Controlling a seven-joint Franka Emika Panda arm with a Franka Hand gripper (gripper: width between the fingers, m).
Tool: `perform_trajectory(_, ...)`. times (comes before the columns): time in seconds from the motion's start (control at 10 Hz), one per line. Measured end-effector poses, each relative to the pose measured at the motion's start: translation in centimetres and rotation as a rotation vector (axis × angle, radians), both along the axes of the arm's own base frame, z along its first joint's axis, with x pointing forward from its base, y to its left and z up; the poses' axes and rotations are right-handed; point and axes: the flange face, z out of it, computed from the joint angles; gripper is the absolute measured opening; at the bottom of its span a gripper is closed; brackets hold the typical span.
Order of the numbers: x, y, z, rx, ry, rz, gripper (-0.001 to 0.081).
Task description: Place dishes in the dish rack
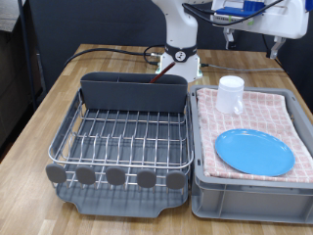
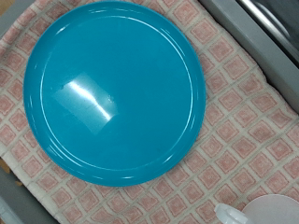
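One blue plate [image 1: 253, 152] and one white mug [image 1: 231, 94] sit on checked cloth [image 1: 274, 110]; rack [image 1: 122, 137] empty; gripper in view, jaws fully open.

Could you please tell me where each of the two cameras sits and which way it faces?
Exterior view: off the arm, facing the robot's white base across the wooden table; it shows the silver wire dish rack, the white cylindrical mug and part of the arm, with the open gripper.
Wrist view: on the hand, looking straight down at the round bright-blue plate on the checked cloth; no fingers show.
Shared: plate, cloth, mug.
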Motion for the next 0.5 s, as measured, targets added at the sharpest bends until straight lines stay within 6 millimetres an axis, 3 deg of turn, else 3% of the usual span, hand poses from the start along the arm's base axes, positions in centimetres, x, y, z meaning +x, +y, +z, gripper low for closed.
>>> perform_trajectory(0.3,1.3,0.7,-1.0,0.025,-0.019,0.011,0.0802)
perform_trajectory(0.5,2.1,0.4,-3.6,0.13,-0.08,0.061,0.0802)
